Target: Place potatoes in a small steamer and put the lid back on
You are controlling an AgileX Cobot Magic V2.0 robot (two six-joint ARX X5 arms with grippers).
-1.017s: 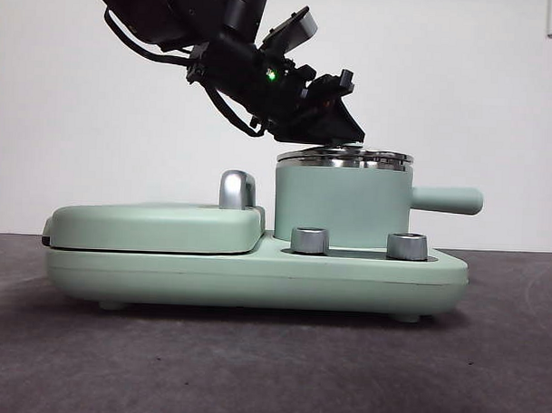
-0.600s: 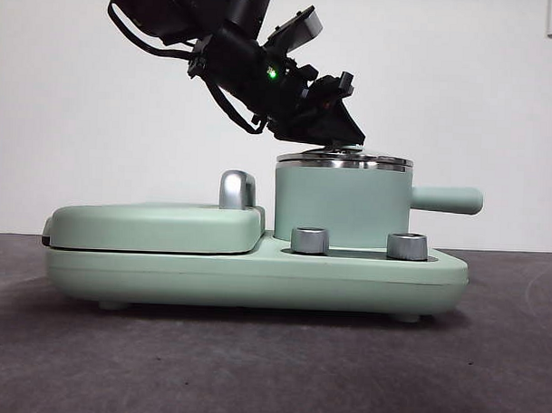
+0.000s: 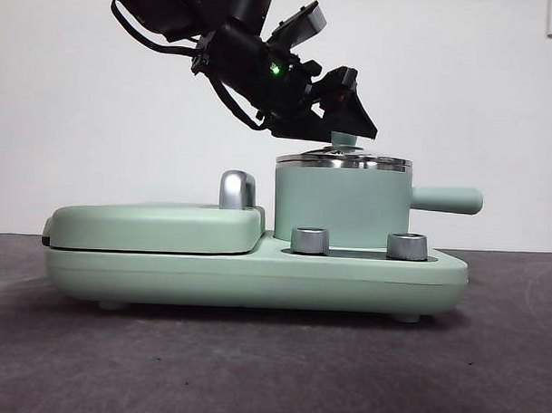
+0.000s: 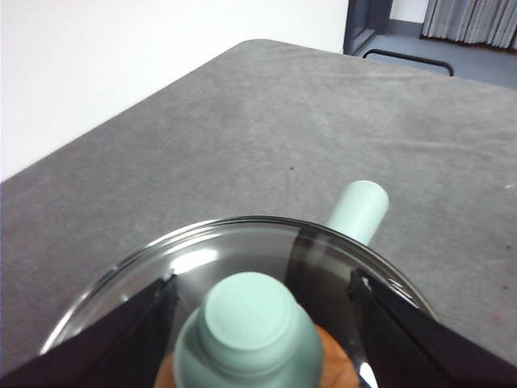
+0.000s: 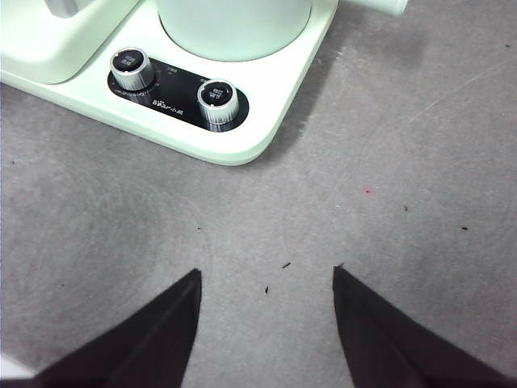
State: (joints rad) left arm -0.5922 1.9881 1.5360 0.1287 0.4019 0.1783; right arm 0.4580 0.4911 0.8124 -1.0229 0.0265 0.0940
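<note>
The mint-green small steamer [image 3: 341, 204] stands on the right half of the green appliance, its handle [image 3: 448, 200] pointing right. The glass lid [image 3: 344, 160] rests flat on its steel rim. My left gripper [image 3: 349, 124] hangs just above the lid, open, one jaw on each side of the lid's green knob [image 4: 249, 330] without touching it. Through the glass [image 4: 234, 242] a bit of orange-brown potato [image 4: 335, 365] shows inside the pot. My right gripper [image 5: 266, 299] is open and holds nothing, well above the grey table in front of the appliance.
A flat green grill cover [image 3: 157, 225] with a steel hinge handle [image 3: 236, 189] lies shut to the left of the pot. Two steel dials [image 5: 131, 69] [image 5: 216, 101] sit on the appliance's front edge. Grey table [image 5: 388, 202] surrounds the appliance.
My left gripper has lifted a little off the lid, and the green knob now shows below its jaws. The lid and pot have stayed put.
</note>
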